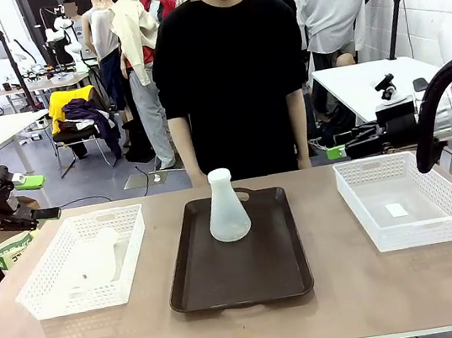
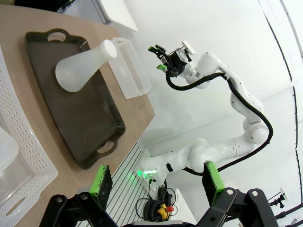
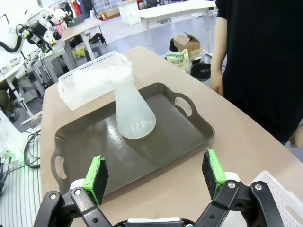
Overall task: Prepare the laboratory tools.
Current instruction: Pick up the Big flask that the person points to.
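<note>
On the dark tray [image 1: 267, 273] one flask [image 1: 227, 207] stands upright; the other flask [image 1: 95, 258] lies in the left basket [image 1: 39, 286]. Left tool [image 2: 157, 180] and right tool [image 3: 155, 170] hang open and empty at either side. A person [image 1: 229, 75] stands behind the tray.

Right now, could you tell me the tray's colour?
The tray is dark brown; the front view shows it best.
</note>
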